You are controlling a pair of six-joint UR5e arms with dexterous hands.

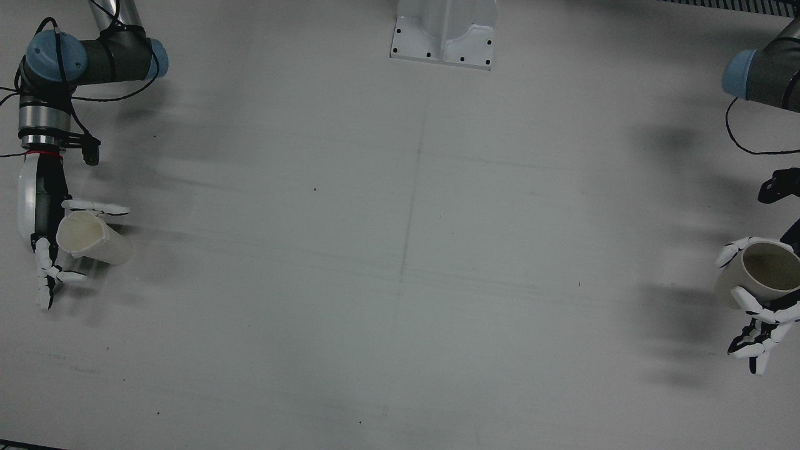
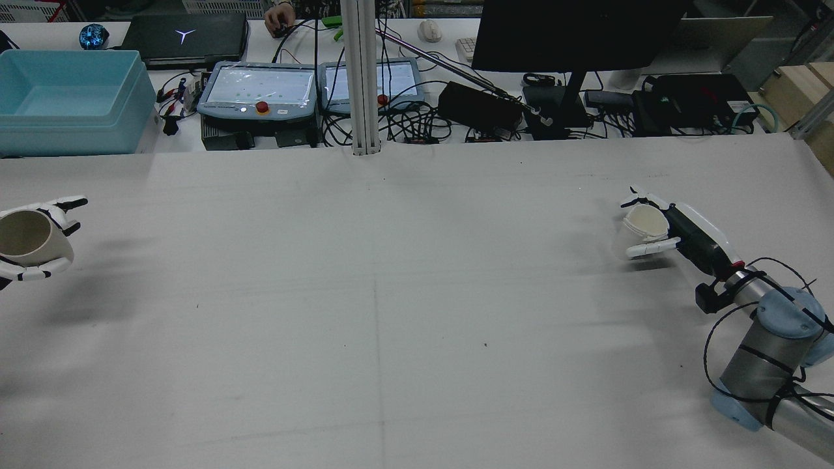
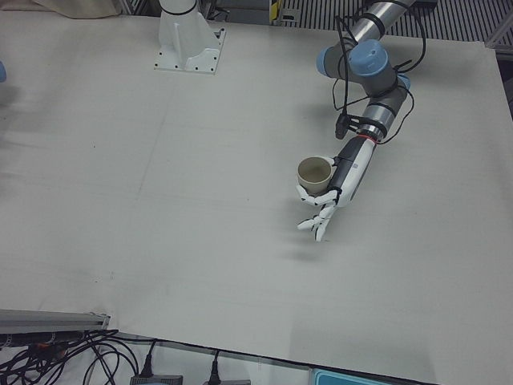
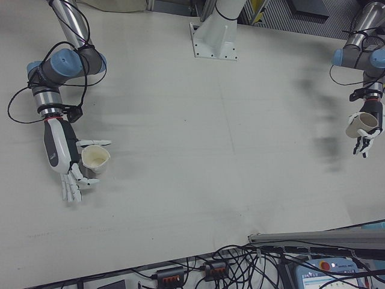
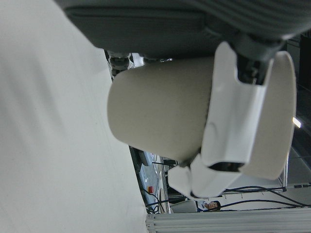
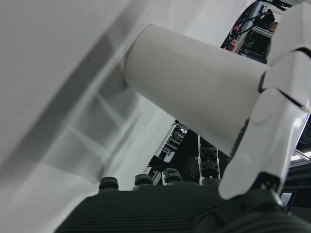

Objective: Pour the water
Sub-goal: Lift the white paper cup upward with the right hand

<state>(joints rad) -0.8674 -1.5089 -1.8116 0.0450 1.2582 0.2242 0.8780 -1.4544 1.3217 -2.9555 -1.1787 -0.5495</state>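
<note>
My left hand (image 1: 759, 312) is shut on a beige cup (image 1: 765, 272) at the table's far side edge. It holds the cup upright and off the surface, mouth up. The same hand (image 3: 341, 180) and beige cup (image 3: 314, 172) appear in the left-front view, with a shadow below them. My right hand (image 1: 40, 219) is shut on a white cup (image 1: 94, 237) at the opposite side edge. In the right hand view the white cup (image 6: 194, 87) has its base close to the table; I cannot tell whether it touches. Contents of both cups are not discernible.
A white mounting bracket (image 1: 445, 34) is bolted at the table's robot-side edge. Beyond the far edge stand teach pendants (image 2: 260, 88), a blue bin (image 2: 68, 98), a monitor (image 2: 573, 32) and cables. A person's hand (image 2: 281, 16) rests there.
</note>
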